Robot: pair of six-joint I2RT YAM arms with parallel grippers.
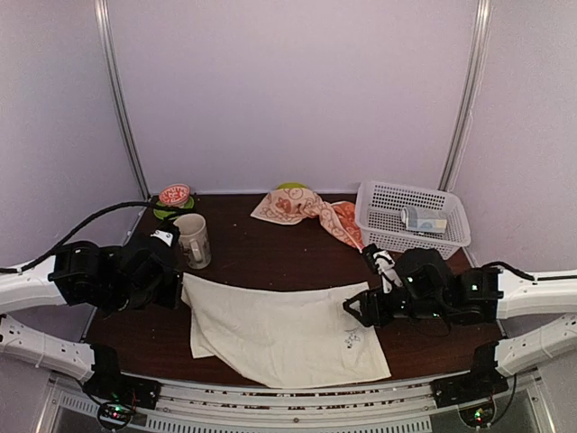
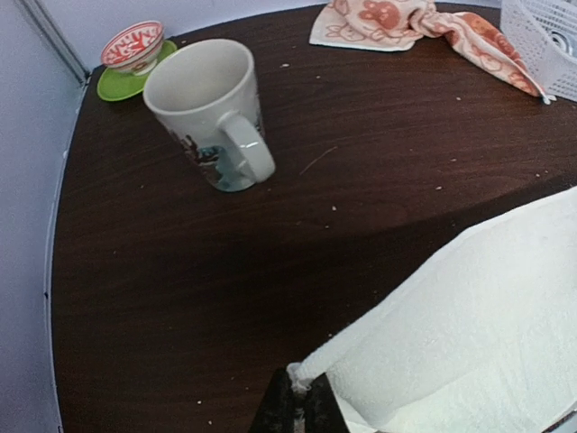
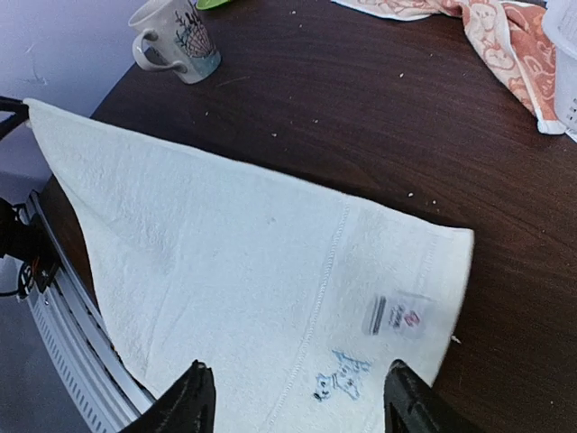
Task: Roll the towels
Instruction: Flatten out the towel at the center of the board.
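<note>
Dark wooden worktop (image 1: 270, 257) under pale walls, and we start at the left gripper (image 2: 297, 395): closed right down, a corner of the cream towel (image 1: 288, 334) pinched in its tips and raised well off the wood, so the cloth slopes away from it. Across to the right gripper (image 3: 293, 397): fingers spread wide, nothing between them, hovering just above the towel's right end by the sewn label and the small blue embroidery. The towel itself lies spread nearly flat across the near middle of the worktop. Soft, light, floppy stuff by the look of it: it should sag and crease wherever it isn't supported, with no fear of breakage, and I'd take hold at the hemmed corners or along a short edge to start a roll. Both arms reach in low from their own sides, wrists turned inward towards each other. Further out, the printed towel (image 1: 302, 207) sits crumpled at the back, one end trailing right up beside the white basket (image 1: 388, 194) that holds a pale packet (image 1: 424, 219), and a mug (image 1: 194, 239) stands just beyond the left wrist
</note>
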